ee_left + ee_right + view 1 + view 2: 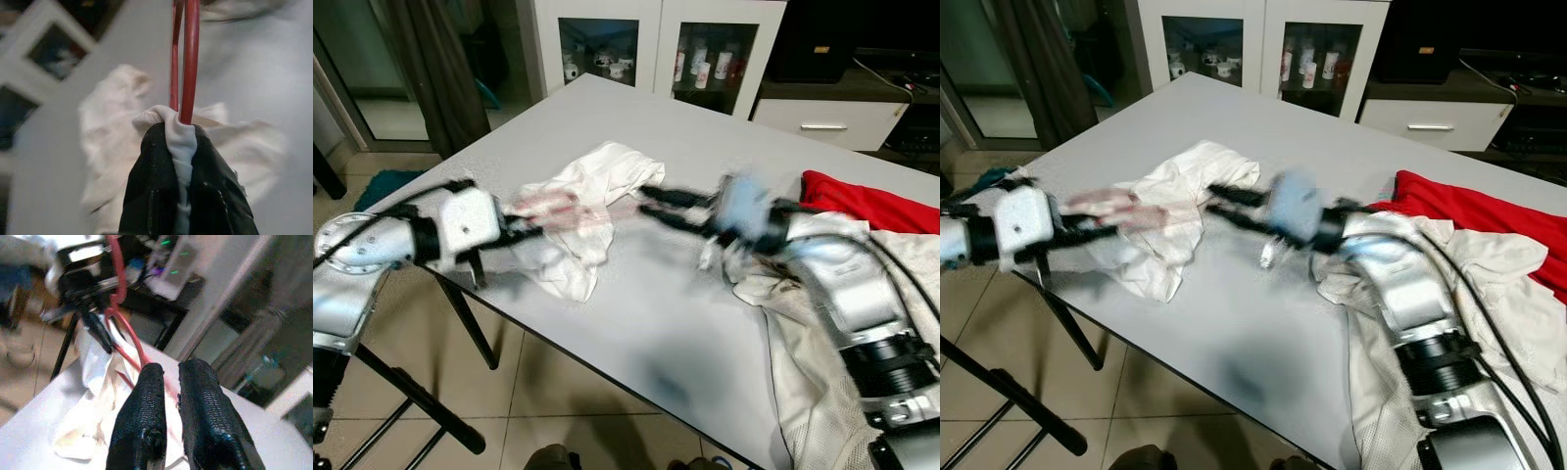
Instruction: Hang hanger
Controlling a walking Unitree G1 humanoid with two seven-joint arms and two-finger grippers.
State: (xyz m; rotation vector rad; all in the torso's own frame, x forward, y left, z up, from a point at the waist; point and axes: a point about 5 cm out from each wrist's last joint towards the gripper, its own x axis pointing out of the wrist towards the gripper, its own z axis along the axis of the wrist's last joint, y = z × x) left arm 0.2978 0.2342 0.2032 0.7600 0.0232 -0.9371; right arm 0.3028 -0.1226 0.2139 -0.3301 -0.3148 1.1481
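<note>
A red wire hanger (570,210) is held up in the air, threaded in a white garment (592,181) crumpled on the grey table (636,323). My left gripper (534,231) comes in from the table's left edge. In the left wrist view its fingers (151,166) are shut on a fold of the white cloth (182,142) and the hanger (190,58). My right gripper (646,202) reaches in from the right to the hanger's other end. In the right wrist view the red wire (124,328) runs down into the narrow gap between its fingers (146,401). Both arms look blurred.
A red garment (871,201) and a cream garment (822,392) lie at the table's right, the cream one draping over the near edge under my right arm. A white glass-door cabinet (607,44) stands behind. Black stand legs (411,392) cross the floor at the left.
</note>
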